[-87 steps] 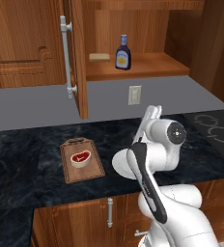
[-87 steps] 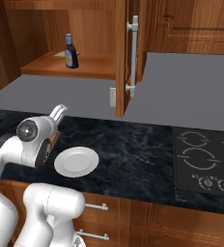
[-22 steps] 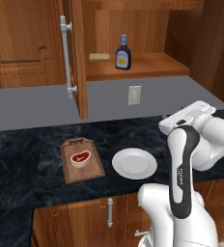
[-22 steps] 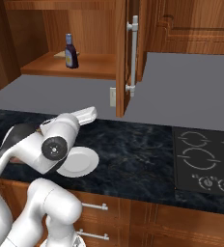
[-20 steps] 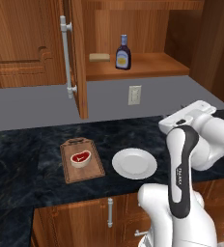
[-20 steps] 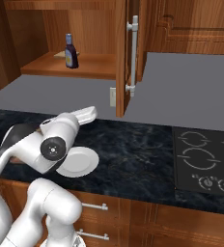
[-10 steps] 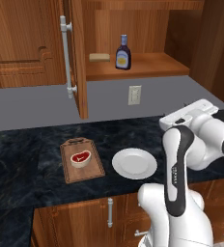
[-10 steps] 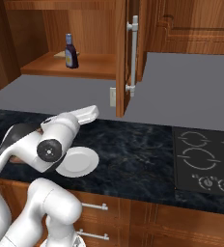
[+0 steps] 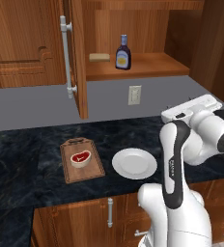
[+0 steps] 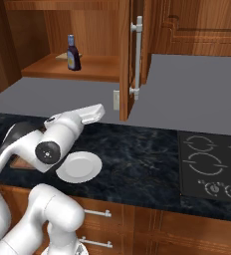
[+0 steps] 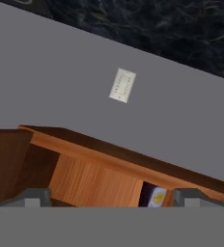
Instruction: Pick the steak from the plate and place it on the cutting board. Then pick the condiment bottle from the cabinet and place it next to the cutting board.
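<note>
Dark marbled black stone countertop, plain grey back wall bearing a small white wall outlet, flat tan block on the shelf, black glass cooktop with ring marks and knobs, reddish-brown wooden drawer fronts with short grey handles below

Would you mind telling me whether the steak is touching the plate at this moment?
Apart. In the left base view the steak lies on the cutting board, and a strip of dark counter separates that board from the white plate beside it.

Red steak on brown cutting board, empty white plate beside, condiment bottle upright in open cabinet
</note>
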